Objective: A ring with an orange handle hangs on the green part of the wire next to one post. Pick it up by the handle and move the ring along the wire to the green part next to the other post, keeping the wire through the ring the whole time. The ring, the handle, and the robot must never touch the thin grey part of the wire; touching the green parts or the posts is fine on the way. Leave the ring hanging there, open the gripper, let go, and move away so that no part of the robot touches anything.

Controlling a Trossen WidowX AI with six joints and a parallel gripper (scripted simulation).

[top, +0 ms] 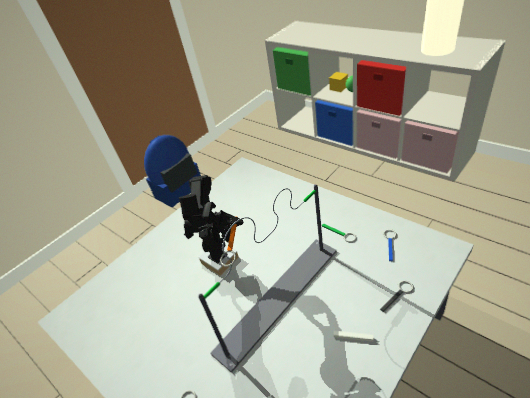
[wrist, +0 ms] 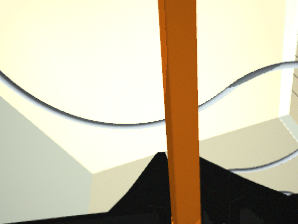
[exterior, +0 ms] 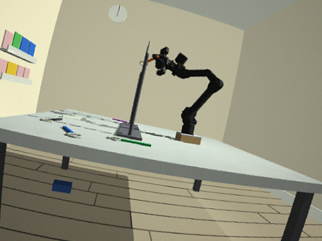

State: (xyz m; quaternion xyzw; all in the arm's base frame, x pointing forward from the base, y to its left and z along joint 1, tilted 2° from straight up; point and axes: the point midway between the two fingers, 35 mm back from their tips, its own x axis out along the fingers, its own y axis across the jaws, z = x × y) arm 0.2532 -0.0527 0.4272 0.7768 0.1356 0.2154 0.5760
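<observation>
The ring hangs below its orange handle. My gripper is shut on the handle's upper end. The ring is around or at the thin grey wire, a little beyond the green part by the near post. Whether ring and wire touch is too small to tell. The wire rises from there in bends to the other green part by the far post. The wire passes behind the handle in the wrist view.
The posts stand on a long grey base. A green-handled ring, a blue-handled one and a dark-handled one lie on the table, with a white bar. A blue chair stands behind the arm.
</observation>
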